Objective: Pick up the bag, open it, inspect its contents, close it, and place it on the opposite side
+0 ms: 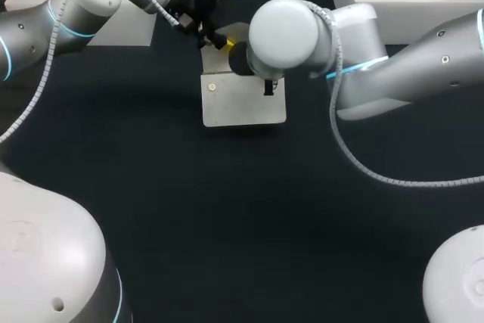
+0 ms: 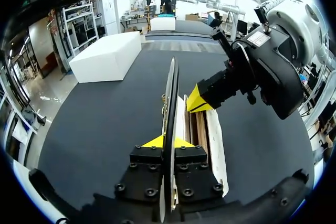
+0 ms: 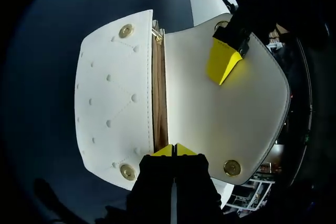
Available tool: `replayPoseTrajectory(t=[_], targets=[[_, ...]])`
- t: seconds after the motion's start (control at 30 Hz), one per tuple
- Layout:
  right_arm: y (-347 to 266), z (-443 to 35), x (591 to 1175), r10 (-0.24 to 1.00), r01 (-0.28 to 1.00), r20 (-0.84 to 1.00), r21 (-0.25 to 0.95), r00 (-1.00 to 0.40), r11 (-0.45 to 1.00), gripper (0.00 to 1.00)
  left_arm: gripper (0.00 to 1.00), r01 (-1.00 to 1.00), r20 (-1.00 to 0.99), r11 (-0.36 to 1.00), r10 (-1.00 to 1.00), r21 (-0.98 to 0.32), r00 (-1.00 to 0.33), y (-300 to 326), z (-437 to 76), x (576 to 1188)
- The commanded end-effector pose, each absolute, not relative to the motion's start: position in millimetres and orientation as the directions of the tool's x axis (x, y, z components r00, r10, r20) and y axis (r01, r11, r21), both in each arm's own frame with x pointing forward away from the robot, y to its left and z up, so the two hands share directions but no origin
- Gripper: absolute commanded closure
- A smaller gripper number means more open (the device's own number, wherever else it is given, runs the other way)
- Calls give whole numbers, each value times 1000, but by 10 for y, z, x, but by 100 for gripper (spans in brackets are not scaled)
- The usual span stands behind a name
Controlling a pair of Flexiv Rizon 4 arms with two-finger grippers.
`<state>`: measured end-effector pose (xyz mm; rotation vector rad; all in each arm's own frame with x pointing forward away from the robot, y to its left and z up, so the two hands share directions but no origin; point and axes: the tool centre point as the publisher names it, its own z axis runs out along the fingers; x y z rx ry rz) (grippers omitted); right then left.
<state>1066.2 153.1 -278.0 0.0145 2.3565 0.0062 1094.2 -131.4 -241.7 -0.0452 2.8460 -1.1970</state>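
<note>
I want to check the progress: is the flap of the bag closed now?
No, the flap lies folded open away from the bag, and the tan inside shows between them.

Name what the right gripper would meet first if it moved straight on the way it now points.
The bag. The right gripper points down at one end of its open mouth, so it would probably touch the rim or inside there first; its height above is unclear.
</note>
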Motion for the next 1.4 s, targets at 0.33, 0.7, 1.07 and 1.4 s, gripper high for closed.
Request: replayPoseTrajectory(t=[0.33, 0.7, 1.07, 1.4], targets=[[1487, -2900, 10520, 18, 10, -684, 16, -729, 1000, 100, 100, -19, -48, 670, -81, -742, -996, -1290, -2354, 10970], [1504, -2979, 10402, 12, -6, -669, 24, -743, 1000, 100, 100, 21, -72, 650, -52, -759, -996, -1353, -2275, 10945], [1527, -2940, 10540, 19, -3, -686, 31, -727, 1000, 100, 100, 54, -83, 637, -17, -769, -996, -1420, -2217, 10833], [1567, -3021, 10576, 11, -9, -668, 26, -744, 1000, 100, 100, 41, -73, 609, -28, -792, -997, -1404, -2189, 10817]])
